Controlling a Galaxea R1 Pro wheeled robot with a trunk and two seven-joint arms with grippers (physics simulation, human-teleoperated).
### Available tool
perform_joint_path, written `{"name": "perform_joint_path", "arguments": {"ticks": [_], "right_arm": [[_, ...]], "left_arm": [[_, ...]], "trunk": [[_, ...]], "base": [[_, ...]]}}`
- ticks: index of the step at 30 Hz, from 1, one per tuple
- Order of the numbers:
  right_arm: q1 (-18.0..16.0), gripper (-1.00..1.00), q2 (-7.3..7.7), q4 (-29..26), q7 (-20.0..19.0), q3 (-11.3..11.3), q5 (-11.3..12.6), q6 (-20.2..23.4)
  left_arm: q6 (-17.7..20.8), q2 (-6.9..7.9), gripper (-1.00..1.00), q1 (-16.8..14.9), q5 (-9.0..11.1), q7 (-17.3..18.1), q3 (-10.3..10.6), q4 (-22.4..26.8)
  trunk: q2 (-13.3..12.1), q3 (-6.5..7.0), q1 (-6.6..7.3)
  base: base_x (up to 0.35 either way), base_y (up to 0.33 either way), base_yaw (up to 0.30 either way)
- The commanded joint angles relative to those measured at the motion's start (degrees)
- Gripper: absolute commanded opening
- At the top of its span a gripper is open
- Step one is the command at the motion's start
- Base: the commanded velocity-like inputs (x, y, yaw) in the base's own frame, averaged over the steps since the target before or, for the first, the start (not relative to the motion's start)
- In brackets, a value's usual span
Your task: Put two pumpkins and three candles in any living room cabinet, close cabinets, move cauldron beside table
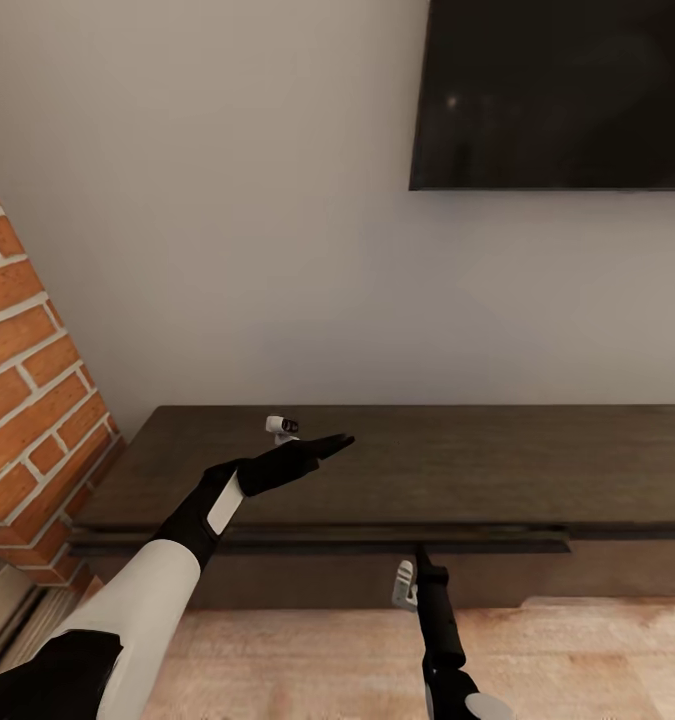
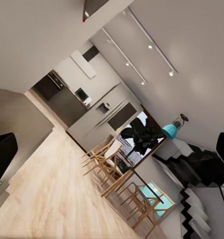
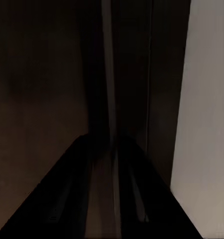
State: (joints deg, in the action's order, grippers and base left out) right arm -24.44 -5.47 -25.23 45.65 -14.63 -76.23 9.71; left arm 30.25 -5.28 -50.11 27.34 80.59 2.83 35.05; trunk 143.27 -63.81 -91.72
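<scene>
The cabinet (image 1: 457,470) is a long, low dark-brown console against the white wall. Its left drawer (image 1: 327,543) stands out a little from the front as a thin ledge. My left gripper (image 1: 329,442) hovers over the cabinet's top, left of its middle. It is open, and its fingertips (image 2: 2,154) sit at opposite edges of the left wrist view, with nothing between them. My right gripper (image 1: 420,556) points at the cabinet's front just under the drawer ledge, its fingers (image 3: 92,164) close together against dark wood (image 3: 42,99). Pumpkins, candles and cauldron are out of view.
A brick fireplace wall (image 1: 27,370) rises at the left end of the cabinet. A black TV (image 1: 557,90) hangs on the wall above right. Light wood floor (image 1: 307,660) lies in front. The left wrist view looks back at a dining table with chairs (image 2: 127,174), a kitchen and a staircase (image 2: 201,199).
</scene>
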Motion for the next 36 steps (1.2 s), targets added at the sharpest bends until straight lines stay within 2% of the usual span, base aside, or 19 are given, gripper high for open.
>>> {"name": "perform_joint_path", "arguments": {"ticks": [1,10,19,26,36], "right_arm": [[0.0,-1.0,0.06,0.0,-0.1,1.1,1.0,-0.3],[0.0,-1.0,0.2,0.0,-0.2,1.6,0.9,-0.4],[0.0,-1.0,0.05,0.1,-0.2,1.5,0.9,-0.4],[0.0,-1.0,0.11,0.1,-0.2,1.5,0.9,-0.4],[0.0,-1.0,0.11,0.1,-0.1,1.5,0.9,-0.4]], "left_arm": [[0.0,0.01,1.0,0.0,0.0,0.0,0.0,0.0],[0.1,-0.08,1.0,0.0,0.0,0.0,0.0,0.0],[0.0,-0.08,1.0,0.0,0.0,0.0,0.0,0.0],[0.1,-0.08,1.0,0.0,0.0,0.0,0.0,0.0],[0.0,-0.08,1.0,0.0,0.0,0.1,0.0,0.0]], "trunk": [[0.0,-0.01,0.0],[0.0,-0.01,0.0],[0.0,-0.01,0.0],[0.0,-0.01,0.0],[0.0,-0.01,0.0]], "base": [[-0.095,0.0,0.0],[-0.029,0.0,0.0],[-0.299,0.0,0.0],[-0.066,0.0,0.0],[-0.214,0.0,0.0]]}}
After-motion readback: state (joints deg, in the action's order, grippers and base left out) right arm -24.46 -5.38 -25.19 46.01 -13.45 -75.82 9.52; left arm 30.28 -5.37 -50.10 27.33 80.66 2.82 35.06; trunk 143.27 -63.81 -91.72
